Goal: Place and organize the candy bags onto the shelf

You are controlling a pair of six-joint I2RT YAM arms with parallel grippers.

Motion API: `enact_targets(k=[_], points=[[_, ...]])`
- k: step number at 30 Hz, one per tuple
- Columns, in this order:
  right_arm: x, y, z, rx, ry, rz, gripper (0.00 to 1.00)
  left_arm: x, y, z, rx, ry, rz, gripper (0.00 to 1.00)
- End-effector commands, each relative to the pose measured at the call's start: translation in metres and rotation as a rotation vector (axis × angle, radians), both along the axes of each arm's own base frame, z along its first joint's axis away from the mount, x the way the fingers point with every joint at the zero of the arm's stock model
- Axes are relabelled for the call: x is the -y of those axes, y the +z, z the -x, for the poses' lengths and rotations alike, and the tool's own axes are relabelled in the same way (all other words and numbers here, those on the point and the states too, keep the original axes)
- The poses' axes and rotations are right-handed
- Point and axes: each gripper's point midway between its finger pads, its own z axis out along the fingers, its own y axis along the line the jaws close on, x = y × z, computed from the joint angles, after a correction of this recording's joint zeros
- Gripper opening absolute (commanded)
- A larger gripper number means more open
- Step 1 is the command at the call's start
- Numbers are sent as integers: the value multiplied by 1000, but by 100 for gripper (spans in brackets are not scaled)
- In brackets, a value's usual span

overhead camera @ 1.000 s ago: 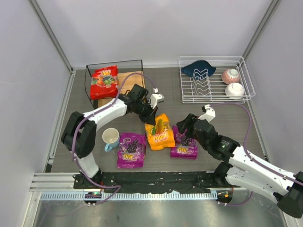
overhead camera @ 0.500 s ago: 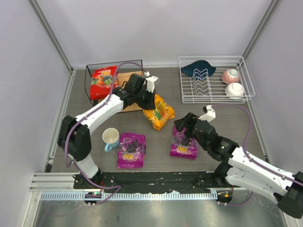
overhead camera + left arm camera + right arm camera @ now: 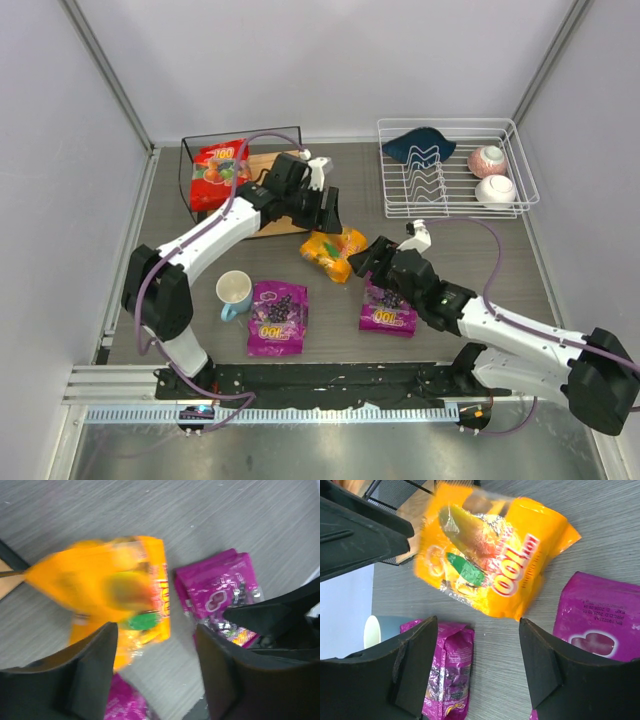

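- Red bag (image 3: 220,168) on shelf (image 3: 266,162): one of four placed.
- Orange bag (image 3: 335,252) loose just below left end effector (image 3: 327,212), jaws apart.
- Right end effector (image 3: 372,262), jaws apart, empty; purple bag (image 3: 389,312) just beside it, second purple bag (image 3: 278,316) farther left, both on surface (image 3: 470,250).

Blurred orange bag, clipped purple bags

In the left wrist view the orange bag (image 3: 110,590) is a blur at centre left, its print unreadable. The right purple bag (image 3: 220,587) is partly hidden behind a black part (image 3: 270,620) at the right edge, and the left purple bag (image 3: 125,705) is cut off by the bottom edge. In the right wrist view the mug (image 3: 382,630) at lower left is half hidden behind a finger (image 3: 415,670).
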Motion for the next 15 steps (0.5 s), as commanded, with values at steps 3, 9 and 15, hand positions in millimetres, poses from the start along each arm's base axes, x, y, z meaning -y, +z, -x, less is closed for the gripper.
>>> enact_targets(k=[3, 9, 15], points=[[5, 38, -5, 93, -36, -66, 71, 21, 26, 45, 3, -240, 1, 79], [33, 35, 1, 100, -103, -4, 68, 12, 24, 52, 98, -341, -46, 81], [32, 32, 4, 88, -93, -10, 61, 16, -11, 23, 222, -481, -161, 79]])
